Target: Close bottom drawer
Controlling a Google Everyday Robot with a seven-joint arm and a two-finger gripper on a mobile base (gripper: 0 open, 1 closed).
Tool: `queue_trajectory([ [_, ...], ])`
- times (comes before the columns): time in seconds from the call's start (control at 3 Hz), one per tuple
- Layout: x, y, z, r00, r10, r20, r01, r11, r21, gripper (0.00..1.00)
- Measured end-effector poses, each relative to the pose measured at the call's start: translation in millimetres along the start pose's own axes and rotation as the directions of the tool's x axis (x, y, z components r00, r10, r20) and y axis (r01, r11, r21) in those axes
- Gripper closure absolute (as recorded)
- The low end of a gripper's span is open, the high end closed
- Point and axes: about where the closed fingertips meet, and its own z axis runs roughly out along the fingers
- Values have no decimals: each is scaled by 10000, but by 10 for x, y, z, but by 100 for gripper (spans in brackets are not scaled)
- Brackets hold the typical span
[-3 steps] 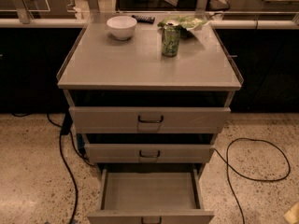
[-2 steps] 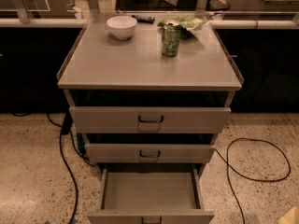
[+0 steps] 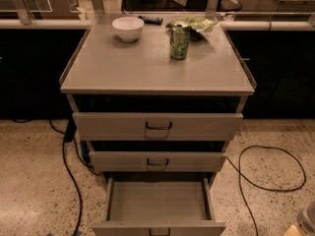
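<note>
Below the tabletop's (image 3: 147, 68) front edge the bottom drawer (image 3: 158, 203) juts open, wanting a push. The hand (image 3: 306, 221) barely shows lower right, well apart from it, and I cannot tell its state.

Only a pale grey, rounded part of what appears to be the robot's arm (image 3: 309, 219) shows at the frame's lower right corner; the end effector is mostly out of view.

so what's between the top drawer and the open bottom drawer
The middle drawer sits between the top drawer and the bottom drawer, as the camera view shows. The gripper is barely in view.
</note>
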Motion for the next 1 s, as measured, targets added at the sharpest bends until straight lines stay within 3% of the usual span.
queue_trajectory([
  [0.33,-42,69,353,9988,-373,-315,358,9984,-449,0],
  [0.67,-111,101,763,9969,-335,-711,281,9968,-751,0],
  [1.0,-110,103,765,9969,-335,-711,281,9968,-753,0],
])
